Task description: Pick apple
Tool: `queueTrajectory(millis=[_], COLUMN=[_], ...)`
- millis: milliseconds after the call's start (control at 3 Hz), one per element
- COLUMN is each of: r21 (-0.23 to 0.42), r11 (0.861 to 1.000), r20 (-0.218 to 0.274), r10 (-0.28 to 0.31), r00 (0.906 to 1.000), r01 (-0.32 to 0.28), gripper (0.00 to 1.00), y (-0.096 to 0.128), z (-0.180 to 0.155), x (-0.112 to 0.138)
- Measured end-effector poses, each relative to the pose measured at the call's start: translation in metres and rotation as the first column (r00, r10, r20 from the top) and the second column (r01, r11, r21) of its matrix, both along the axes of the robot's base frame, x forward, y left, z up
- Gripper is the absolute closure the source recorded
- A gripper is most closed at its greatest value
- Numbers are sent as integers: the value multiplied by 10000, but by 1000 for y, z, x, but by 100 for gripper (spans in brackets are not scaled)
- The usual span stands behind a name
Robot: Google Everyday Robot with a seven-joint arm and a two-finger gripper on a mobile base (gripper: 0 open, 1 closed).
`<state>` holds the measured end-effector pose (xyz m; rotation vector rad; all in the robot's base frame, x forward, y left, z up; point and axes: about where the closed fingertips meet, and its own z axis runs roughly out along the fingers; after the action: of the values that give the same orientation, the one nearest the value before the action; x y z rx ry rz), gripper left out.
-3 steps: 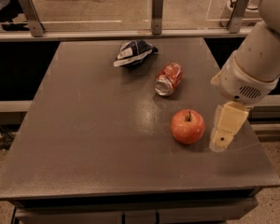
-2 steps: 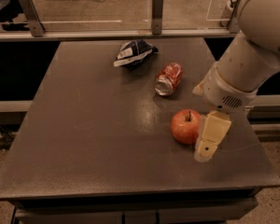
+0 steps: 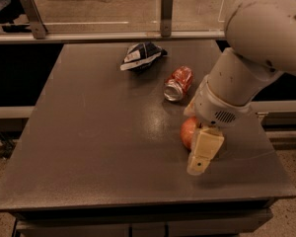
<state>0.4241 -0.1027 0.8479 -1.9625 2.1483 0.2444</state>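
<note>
The red apple [image 3: 187, 131] sits on the dark grey table [image 3: 98, 137] at the right, near the front. Only its left side shows; the arm and gripper cover the rest. My gripper [image 3: 201, 153], cream-coloured, hangs from the big white arm [image 3: 246, 78] and is down over the apple's right side, close to the table top.
A crushed red soda can [image 3: 179, 83] with a silver end lies just behind the apple. A crumpled dark bag [image 3: 142, 55] lies further back near the table's middle. A metal rail with posts [image 3: 166, 11] runs behind the table. The table's right edge is well away from the apple.
The arm has swung left and forward. The gripper has moved from beside the apple's right to over the apple, now covering much of it. The apple, can and bag have not moved.
</note>
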Motion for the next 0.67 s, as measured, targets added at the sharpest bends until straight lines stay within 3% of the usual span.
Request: queueTrajectory(millis=[667], r21=[-406], r11=[9988], r20=[204], r10=[278], r00=[9994], r01=[-269], gripper=[65], y=[-2], z=[-7], x=[-5])
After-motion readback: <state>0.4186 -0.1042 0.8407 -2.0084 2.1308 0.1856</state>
